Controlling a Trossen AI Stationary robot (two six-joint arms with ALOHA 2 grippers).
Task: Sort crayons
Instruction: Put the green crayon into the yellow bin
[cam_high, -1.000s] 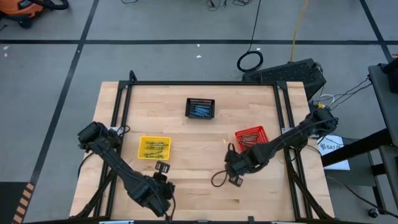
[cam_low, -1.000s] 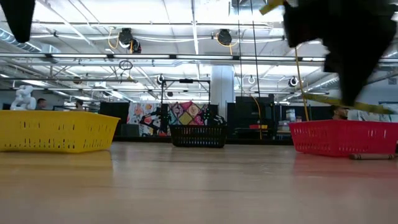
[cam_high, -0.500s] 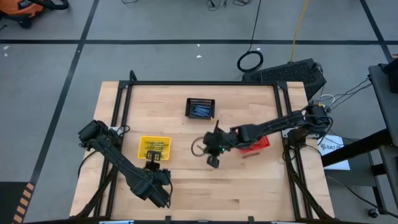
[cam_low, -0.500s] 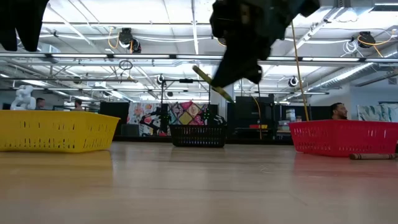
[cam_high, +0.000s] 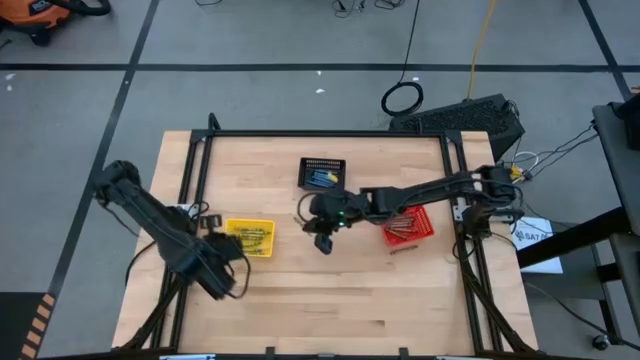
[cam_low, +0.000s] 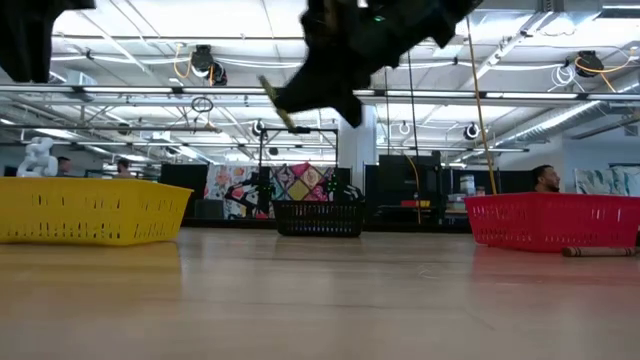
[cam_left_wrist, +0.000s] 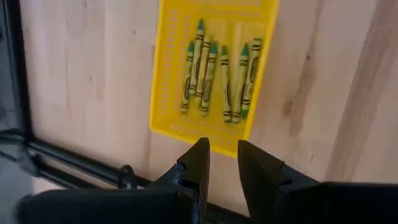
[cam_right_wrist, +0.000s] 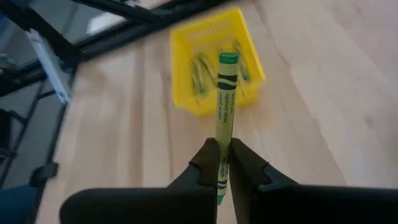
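Above counter (cam_high: 300, 300) middle, right hand (cam_right_wrist: 222, 163): clamped on yellow-green crayon (cam_right_wrist: 226, 106).
Left hand (cam_left_wrist: 222, 163): narrowly parted, over yellow basket (cam_left_wrist: 166, 93).

Light wooden tabletop (cam_high: 320, 290) of butcher-block planks, bordered by a black metal frame (cam_high: 325, 134), standing on a grey concrete floor (cam_high: 250, 60) marked with dark tape lines (cam_high: 300, 68). A coiled black cable (cam_high: 402, 98) and a yellow cord (cam_high: 483, 40) lie on the floor behind the tabletop, beside a black case (cam_high: 470, 120). Seen level across the tabletop: a large hall with white ceiling beams (cam_low: 200, 92), strip lighting, hanging reels (cam_low: 203, 60), a colourful patterned panel (cam_low: 290, 185), and people (cam_low: 545, 180) in the distance.
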